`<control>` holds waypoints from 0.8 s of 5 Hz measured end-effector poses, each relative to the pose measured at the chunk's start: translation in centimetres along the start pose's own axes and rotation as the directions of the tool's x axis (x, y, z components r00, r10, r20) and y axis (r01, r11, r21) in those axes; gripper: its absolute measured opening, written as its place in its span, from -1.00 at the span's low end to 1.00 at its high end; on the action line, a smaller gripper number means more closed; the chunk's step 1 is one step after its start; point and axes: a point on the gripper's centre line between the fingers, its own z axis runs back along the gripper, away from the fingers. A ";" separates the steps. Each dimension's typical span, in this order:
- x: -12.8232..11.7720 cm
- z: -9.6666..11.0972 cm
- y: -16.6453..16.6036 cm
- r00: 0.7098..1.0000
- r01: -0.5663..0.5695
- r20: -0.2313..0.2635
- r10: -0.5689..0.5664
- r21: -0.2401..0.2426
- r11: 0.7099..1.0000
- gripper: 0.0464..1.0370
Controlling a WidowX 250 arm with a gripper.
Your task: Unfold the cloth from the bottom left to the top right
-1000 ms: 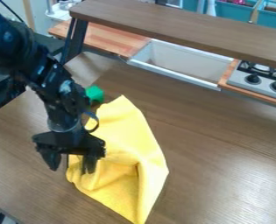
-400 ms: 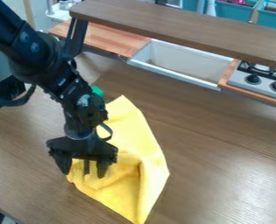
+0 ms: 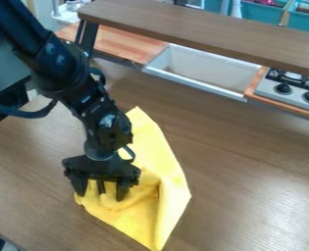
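Observation:
The gripper (image 3: 101,191) hangs over the lower left part of the yellow cloth, its two fingers apart. Yellow fabric shows between and around the fingertips; whether they touch it I cannot tell. The cloth (image 3: 165,171) lies rumpled and partly folded on the table, with one corner pointing up toward the shelf and another down toward the bottom edge. A fold with a dark crease runs just right of the gripper. The arm hides part of the cloth's left side.
The brown table (image 3: 248,171) spreads around the cloth. Behind it are a raised brown shelf (image 3: 202,32), a white sink (image 3: 206,68) and a stove (image 3: 288,90) at the right.
The gripper has moved right and slightly down over the cloth, still open. The green object behind the cloth's top corner is now hidden by the arm. The cloth looks nearly the same.

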 end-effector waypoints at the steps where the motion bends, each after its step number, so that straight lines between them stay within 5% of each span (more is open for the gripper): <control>1: 0.3 -0.5 -0.2 1.000 -0.009 -0.002 0.009 0.016 1.000 0.54; 3: 0.2 -0.6 -0.3 1.000 -0.015 0.002 0.015 0.002 1.000 -0.56; 4: 0.4 0.6 0.3 1.000 0.009 0.012 -0.009 -0.017 1.000 -0.88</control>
